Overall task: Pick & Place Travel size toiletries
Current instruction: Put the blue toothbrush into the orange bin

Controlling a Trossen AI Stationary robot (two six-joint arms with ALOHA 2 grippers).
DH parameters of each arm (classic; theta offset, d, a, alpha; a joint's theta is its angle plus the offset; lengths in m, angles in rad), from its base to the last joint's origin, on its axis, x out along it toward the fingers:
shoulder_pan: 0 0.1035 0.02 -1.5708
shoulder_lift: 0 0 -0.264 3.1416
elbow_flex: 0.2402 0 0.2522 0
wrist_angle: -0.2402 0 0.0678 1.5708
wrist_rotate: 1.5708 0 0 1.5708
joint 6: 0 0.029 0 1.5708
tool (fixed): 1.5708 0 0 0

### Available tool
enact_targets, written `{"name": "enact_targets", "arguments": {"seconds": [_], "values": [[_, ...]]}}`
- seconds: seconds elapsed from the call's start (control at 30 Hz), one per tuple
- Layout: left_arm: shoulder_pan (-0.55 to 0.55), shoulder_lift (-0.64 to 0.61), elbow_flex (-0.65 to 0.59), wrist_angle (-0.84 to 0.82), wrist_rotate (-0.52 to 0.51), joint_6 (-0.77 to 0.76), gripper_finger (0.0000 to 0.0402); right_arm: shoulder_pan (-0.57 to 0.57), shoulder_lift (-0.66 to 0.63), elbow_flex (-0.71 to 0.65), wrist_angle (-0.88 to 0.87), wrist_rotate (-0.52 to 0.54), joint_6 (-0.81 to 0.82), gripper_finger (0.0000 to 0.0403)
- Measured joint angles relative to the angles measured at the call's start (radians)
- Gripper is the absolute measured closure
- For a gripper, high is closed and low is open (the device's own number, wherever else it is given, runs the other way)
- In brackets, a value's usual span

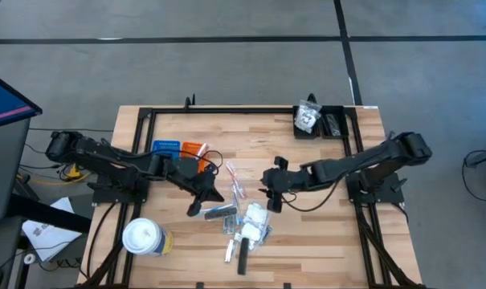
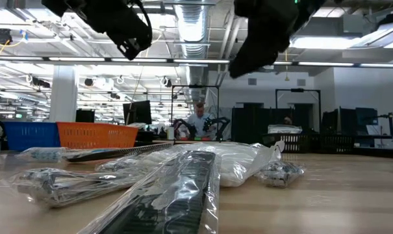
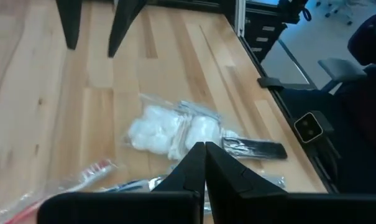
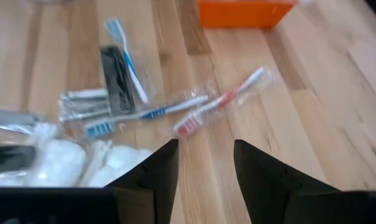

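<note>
While the left gripper (image 1: 196,210) hangs pinched shut and empty at the left edge of the pile, the right gripper (image 1: 272,191) hovers with a narrow gap between its fingers, holding nothing, just right of the travel size toiletries (image 1: 243,225) heaped at the table's middle front. A red toothbrush (image 4: 220,102) lies nearest ahead of the right jaws, its long axis slanting across their opening, so the right arm looks better placed to take it.

Counted on the table (image 1: 323,241): three wrapped toothbrushes (image 4: 151,112), two ribbed trays (image 1: 180,149), one blue, one orange; one white lidded cup (image 1: 142,237); two black bins (image 1: 321,122); two packets of white contents (image 1: 255,218).
</note>
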Motion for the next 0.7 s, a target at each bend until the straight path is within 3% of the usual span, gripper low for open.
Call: {"name": "enact_targets", "arguments": {"seconds": [0.2,0.4,0.5,0.6,0.7], "values": [[-0.124,0.091,-0.005,0.0,-0.142,-0.094,0.04,0.001,0.076,0.0,0.01,0.0,0.002,0.0279],[-0.312,0.253,-0.003,-0.003,-0.517,-0.191,0.04,0.019,0.112,0.0,0.024,-0.001,-0.023,0.0286],[-0.353,0.272,0.007,-0.002,-0.655,-0.205,0.04,0.034,0.112,0.0,0.05,-0.002,-0.035,0.0285],[-0.358,0.255,0.011,0.004,-0.69,-0.234,0.04,0.051,0.112,0.0,0.055,-0.001,-0.055,0.0285],[-0.346,0.253,0.01,-0.003,-0.639,-0.237,0.04,0.065,0.11,0.0,0.063,0.0,-0.075,0.0286]]}}
